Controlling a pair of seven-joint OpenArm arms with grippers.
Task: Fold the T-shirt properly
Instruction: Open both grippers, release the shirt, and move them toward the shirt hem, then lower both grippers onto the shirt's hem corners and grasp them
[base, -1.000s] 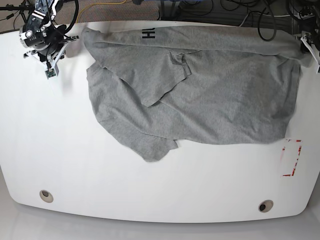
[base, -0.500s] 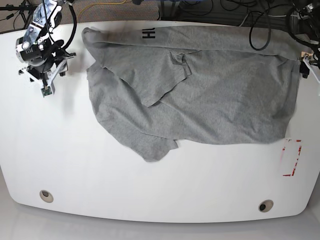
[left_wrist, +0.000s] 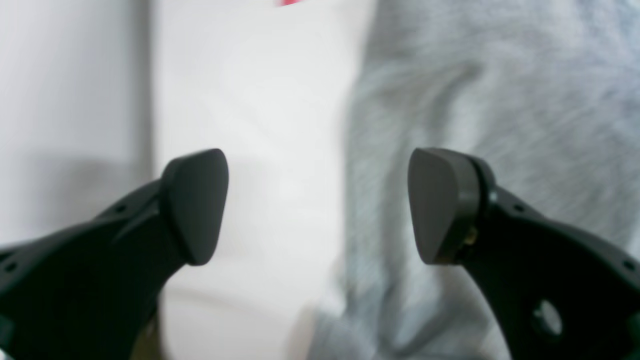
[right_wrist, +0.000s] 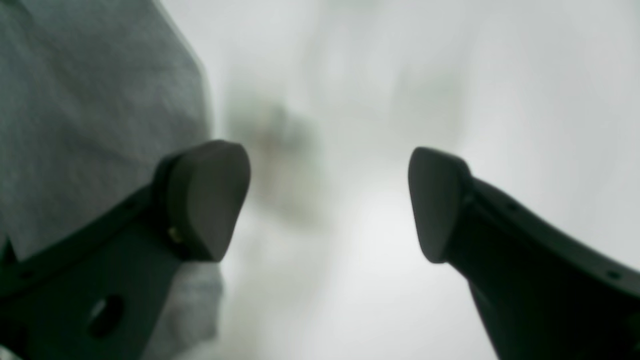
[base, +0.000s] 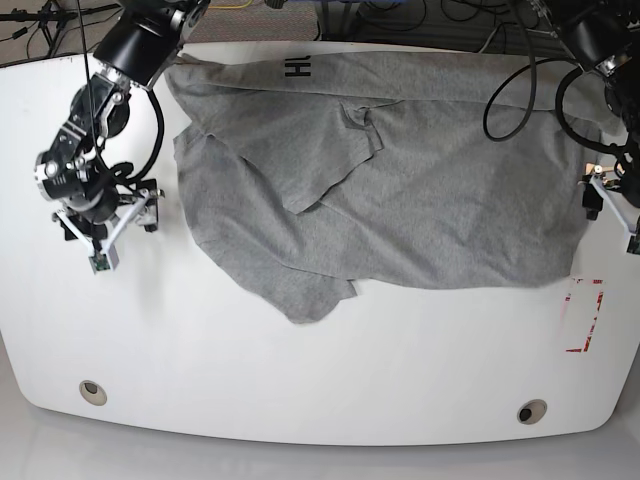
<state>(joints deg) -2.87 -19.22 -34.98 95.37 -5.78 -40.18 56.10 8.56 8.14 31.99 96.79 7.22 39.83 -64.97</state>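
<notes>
Rumpled grey T-shirt (base: 400, 190) sprawls across the white table (base: 300, 380), both arms standing off its sides.

Nearest, bare tabletop; beyond, the shirt lies creased, lettering at its far edge. Right gripper (base: 100, 235) and left gripper (base: 610, 205) hover with jaws apart, apparently holding nothing in blurred wrist views.

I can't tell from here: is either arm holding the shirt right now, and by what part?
Nothing is held. The left gripper and the right gripper are both open, with only table or cloth showing between their fingers, beside the T-shirt.
</notes>
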